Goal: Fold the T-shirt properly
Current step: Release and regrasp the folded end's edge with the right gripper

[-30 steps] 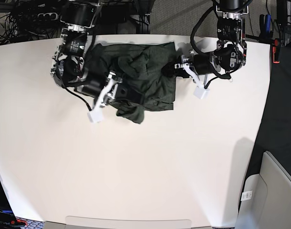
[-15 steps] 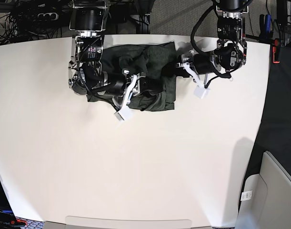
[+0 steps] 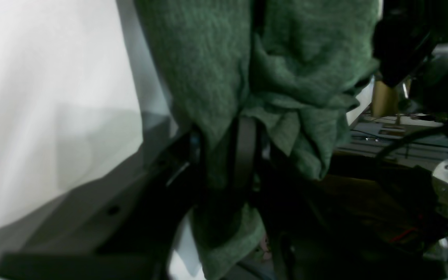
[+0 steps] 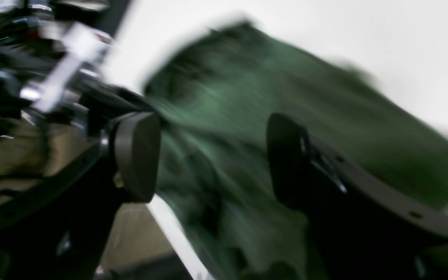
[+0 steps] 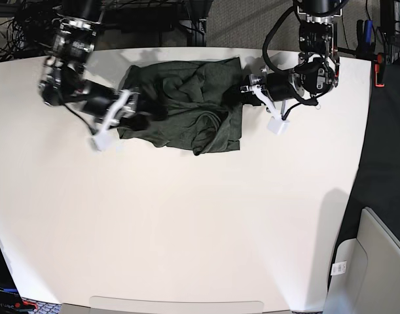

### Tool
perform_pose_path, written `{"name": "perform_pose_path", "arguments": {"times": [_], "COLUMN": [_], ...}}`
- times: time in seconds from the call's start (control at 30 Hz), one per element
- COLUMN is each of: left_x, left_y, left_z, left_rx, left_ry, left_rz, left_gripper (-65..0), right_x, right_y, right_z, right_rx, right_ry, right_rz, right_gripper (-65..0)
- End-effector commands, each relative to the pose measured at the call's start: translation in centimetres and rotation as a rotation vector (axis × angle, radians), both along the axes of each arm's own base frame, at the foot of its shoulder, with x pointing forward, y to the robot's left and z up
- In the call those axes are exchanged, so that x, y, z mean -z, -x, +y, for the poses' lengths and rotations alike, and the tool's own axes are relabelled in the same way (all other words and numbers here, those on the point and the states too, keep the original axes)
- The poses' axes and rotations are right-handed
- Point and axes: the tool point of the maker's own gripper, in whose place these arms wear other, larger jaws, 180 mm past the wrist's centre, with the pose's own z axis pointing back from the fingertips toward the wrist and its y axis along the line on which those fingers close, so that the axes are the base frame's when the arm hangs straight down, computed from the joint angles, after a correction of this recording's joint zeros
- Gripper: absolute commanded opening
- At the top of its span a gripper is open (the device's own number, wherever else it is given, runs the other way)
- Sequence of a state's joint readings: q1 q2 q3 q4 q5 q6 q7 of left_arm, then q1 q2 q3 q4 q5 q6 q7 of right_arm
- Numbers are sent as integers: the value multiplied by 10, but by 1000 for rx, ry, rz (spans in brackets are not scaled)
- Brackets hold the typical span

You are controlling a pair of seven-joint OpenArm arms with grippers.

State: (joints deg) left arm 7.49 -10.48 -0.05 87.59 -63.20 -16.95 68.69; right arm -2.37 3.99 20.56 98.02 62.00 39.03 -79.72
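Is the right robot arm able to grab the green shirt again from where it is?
Probably yes. The right gripper is open, right at the T-shirt's edge, and nothing lies between them on the white table. The left gripper pinches the other side.

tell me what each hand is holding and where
The left hand pinches the shirt at its edge by that arm. The right hand is open, holding nothing.

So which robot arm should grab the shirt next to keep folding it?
Probably the right one. Its pincer is open beside the T-shirt and free to take a new edge. The left pincer is already clamped on cloth at the other side.
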Motion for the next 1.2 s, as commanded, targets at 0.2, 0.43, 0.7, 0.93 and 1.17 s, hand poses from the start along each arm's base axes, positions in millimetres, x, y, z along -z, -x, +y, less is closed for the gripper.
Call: {"name": "perform_pose_path", "arguments": {"times": [0.2, 0.43, 0.7, 0.93, 1.17], "left_x": [-3, -3, -4, -4, -4], "left_y": [-2, -2, -3, -4, -4], "left_z": [2, 1, 1, 1, 1], "left_rx": [-6, -3, -3, -3, -3], "left_ry": [2, 4, 3, 3, 3], "left_rz": [-6, -6, -7, -9, -11], "left_gripper": [-604, -604, -604, -604, -604], "right_x": [-22, -14, -8, -3, 20], "right_y": [-17, -35, -37, -32, -32], "right_z": [-50, -33, -7, -9, -8], "right_rx": [75, -14, -165, -229, -288], "right_ry": [85, 245, 358, 415, 508], "right_rz": [-91, -97, -113, -106, -51], "right_gripper": [-212, -212, -212, -212, -213]}}
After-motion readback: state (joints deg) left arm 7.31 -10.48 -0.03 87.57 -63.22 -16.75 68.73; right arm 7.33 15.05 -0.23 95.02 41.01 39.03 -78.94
